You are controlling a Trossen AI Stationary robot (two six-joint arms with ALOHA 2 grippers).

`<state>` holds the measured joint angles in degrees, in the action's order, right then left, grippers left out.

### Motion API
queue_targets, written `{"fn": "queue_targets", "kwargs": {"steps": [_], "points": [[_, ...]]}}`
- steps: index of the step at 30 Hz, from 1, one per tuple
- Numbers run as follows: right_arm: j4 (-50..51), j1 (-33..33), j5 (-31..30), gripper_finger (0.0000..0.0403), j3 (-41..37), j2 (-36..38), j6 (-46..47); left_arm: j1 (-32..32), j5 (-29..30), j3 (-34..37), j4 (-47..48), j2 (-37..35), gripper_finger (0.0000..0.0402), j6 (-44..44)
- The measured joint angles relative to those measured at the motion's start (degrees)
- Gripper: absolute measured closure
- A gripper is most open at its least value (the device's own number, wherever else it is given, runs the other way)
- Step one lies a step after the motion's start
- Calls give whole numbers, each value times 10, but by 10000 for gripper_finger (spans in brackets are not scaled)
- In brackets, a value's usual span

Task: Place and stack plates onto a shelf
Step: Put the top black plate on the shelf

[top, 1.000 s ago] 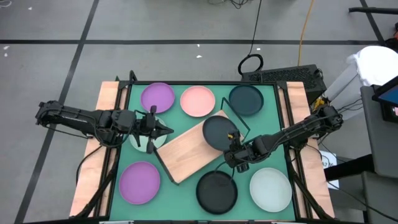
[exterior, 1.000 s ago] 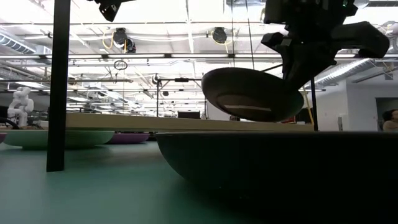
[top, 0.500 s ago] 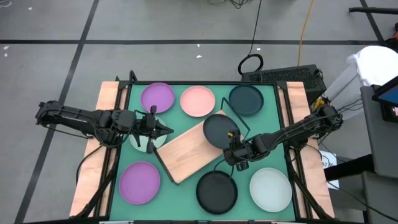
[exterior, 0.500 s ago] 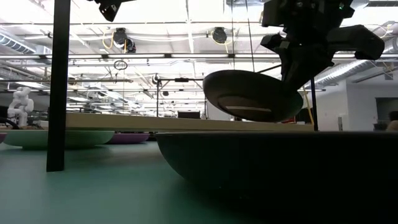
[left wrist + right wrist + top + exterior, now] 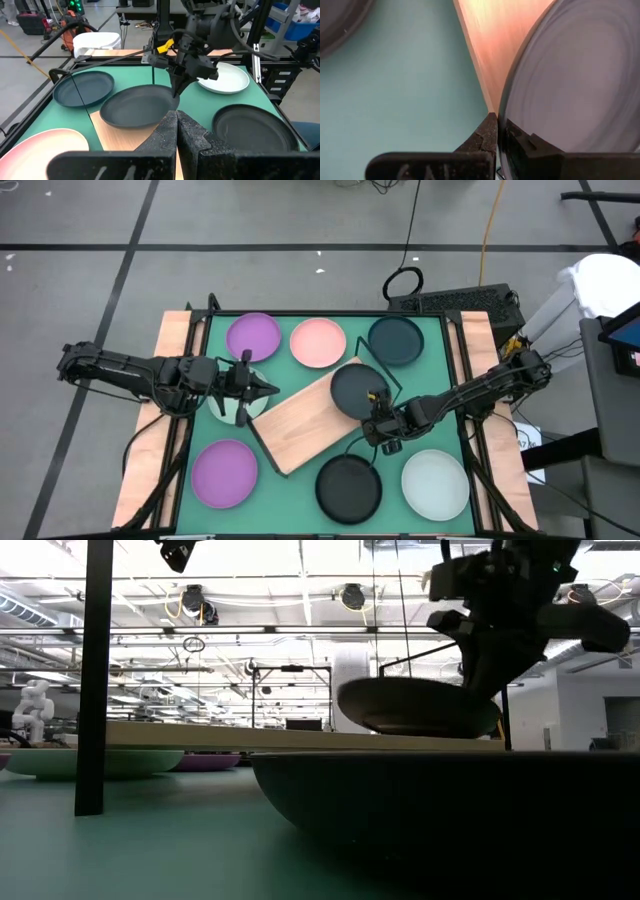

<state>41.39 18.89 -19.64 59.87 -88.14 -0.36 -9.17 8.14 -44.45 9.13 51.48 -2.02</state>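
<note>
Plates lay around a wooden shelf [image 5: 305, 423] that sat slantwise on the green table [image 5: 290, 385]. The right gripper [image 5: 377, 420] had its fingers clamped on the rim of a dark plate [image 5: 355, 388], which sat at the shelf's right end; in the low view this plate [image 5: 420, 708] looked nearly level and just above or on the board, though contact could not be told. The left gripper [image 5: 268, 388] hung over the table beside the shelf's left end, fingers pressed together and holding nothing. Along the far edge stood a purple plate [image 5: 253, 337], a pink plate [image 5: 318, 343] and a dark teal plate [image 5: 396, 341]. Along the near edge lay a second purple plate [image 5: 225, 473], a black plate [image 5: 348, 487] and a pale plate [image 5: 435, 484].
</note>
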Motion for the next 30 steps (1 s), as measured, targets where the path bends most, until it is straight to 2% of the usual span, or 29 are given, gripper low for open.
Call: {"fn": "queue_targets", "kwargs": {"steps": [21,30], "points": [[-34,-2,3,397,-11,0,-9,0,0,0,0,0,398,2],[-35,-10,0,337,-11,0,7,0,0,0,0,0,398,1]]}}
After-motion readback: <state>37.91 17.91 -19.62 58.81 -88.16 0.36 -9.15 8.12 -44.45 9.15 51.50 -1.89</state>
